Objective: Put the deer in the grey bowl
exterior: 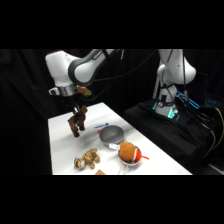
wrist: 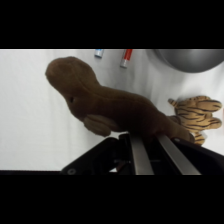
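The deer (exterior: 77, 121), a dark brown plush animal, hangs in the air above the white table's left part, held from above by my gripper (exterior: 75, 106). In the wrist view the deer (wrist: 107, 107) fills the middle, its body pinched between the two fingers (wrist: 140, 152) at the bottom. The grey bowl (exterior: 111, 135) stands on the table to the right of and below the deer, empty as far as I can see. Its rim shows at the wrist view's top right as the grey bowl (wrist: 192, 59).
A tan, striped plush toy (exterior: 87, 159) lies near the table's front; it shows too in the wrist view as the striped toy (wrist: 197, 116). A white bowl (exterior: 131, 156) holds an orange ball. Small markers (wrist: 125, 56) lie behind the grey bowl.
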{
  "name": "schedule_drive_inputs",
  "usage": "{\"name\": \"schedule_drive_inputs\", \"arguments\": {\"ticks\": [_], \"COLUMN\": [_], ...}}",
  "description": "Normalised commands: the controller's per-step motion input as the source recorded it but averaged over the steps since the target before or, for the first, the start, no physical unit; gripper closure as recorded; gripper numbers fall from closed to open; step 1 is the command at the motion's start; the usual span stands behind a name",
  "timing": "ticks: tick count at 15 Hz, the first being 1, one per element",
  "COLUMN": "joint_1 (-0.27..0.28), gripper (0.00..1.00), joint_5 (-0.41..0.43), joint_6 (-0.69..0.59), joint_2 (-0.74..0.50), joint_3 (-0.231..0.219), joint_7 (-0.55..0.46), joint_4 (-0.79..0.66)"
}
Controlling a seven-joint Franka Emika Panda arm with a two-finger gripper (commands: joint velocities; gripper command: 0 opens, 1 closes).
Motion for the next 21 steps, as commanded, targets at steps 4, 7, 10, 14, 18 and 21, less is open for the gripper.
{"name": "schedule_drive_inputs", "arguments": {"ticks": [4,7,10,14,18,21], "joint_1": [0.178,0.182,0.147,0.066,0.006,-0.017], "gripper": [0.93,0.93,0.93,0.93,0.93,0.93], "joint_5": [-0.029,0.020,0.026,-0.053,-0.057,-0.022], "joint_6": [0.15,0.30,0.44,0.51,0.34,0.26], "joint_2": [-0.86,-0.66,-0.39,-0.11,0.02,0.08], "joint_3": [-0.017,0.028,0.023,-0.024,-0.047,-0.022], "joint_7": [0.01,0.06,0.07,0.03,0.00,-0.06], "joint_4": [-0.99,-0.86,-0.64,-0.37,-0.15,-0.04]}}
